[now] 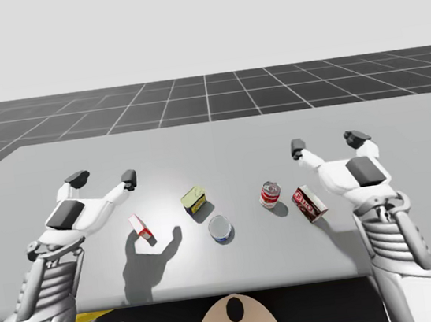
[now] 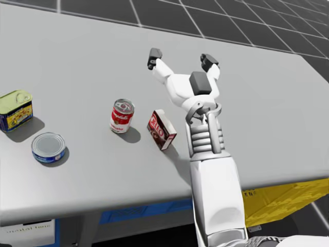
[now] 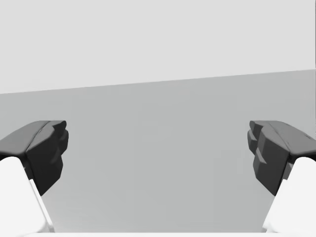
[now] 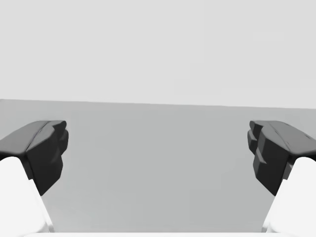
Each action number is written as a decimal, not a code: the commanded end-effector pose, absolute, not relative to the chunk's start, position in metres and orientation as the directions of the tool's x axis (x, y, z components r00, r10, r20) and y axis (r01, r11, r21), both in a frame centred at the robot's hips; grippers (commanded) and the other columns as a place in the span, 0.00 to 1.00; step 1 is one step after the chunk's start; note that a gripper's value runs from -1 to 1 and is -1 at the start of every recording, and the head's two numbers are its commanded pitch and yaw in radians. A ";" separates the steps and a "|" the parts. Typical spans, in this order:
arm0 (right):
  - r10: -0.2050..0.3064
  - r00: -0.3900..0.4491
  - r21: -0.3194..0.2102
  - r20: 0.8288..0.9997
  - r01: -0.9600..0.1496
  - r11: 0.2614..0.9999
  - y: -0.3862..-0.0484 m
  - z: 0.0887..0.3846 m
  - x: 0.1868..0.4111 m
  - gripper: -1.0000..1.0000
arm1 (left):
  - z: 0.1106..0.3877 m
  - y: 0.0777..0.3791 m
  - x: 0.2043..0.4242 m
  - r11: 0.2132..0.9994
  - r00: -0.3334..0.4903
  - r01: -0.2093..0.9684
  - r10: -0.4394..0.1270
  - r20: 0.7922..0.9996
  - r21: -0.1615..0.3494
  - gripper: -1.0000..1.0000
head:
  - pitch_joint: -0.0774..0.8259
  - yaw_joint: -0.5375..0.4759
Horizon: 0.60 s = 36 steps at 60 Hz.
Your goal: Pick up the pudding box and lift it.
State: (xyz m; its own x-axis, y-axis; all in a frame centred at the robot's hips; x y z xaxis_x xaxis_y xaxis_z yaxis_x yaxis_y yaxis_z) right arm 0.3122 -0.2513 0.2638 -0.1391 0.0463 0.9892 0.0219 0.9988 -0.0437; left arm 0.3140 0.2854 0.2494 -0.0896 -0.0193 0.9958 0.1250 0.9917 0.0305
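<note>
The pudding box (image 1: 310, 202) (image 2: 162, 128) is a dark brown and red carton lying on the grey table (image 1: 213, 141), to the right of the middle. My right gripper (image 1: 326, 143) (image 2: 181, 58) (image 4: 158, 158) hovers open just beyond the box and slightly to its right, nothing between its fingers. That arm's wrist passes close beside the box. My left gripper (image 1: 104, 179) (image 3: 158, 158) is open over the table's left side, far from the box. Both wrist views look along bare tabletop.
A red and white can (image 1: 271, 194) (image 2: 122, 116) stands just left of the pudding box. A flat blue can (image 1: 220, 228) (image 2: 49, 146) and a green-yellow tin (image 1: 194, 199) (image 2: 15, 109) sit mid-table. A small red and white box (image 1: 141, 228) lies near my left arm.
</note>
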 end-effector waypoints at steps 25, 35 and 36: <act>0.071 -0.026 -0.073 0.997 -0.090 0.993 -0.248 0.231 0.199 0.00 | 0.250 0.278 0.311 0.988 -0.087 0.154 -0.010 0.996 0.024 0.00 | 0.88 0.11; 0.030 -0.013 -0.032 0.999 -0.122 0.992 -0.249 0.201 0.187 0.00 | 0.249 0.276 0.311 0.988 -0.087 0.154 -0.015 0.996 0.028 0.00 | 0.88 0.10; 0.029 -0.010 -0.030 1.000 -0.124 0.992 -0.249 0.199 0.187 0.00 | 0.249 0.276 0.311 0.988 -0.087 0.154 -0.015 0.996 0.028 0.00 | 0.88 0.10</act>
State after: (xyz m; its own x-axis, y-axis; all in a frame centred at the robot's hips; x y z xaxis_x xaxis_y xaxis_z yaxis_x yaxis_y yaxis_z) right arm 0.2006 -0.2537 0.2244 -0.0351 0.0936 0.9950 -0.1093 0.9893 -0.0970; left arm 0.3112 0.2773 0.2497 -0.0875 -0.0135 0.9961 0.1521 0.9880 0.0268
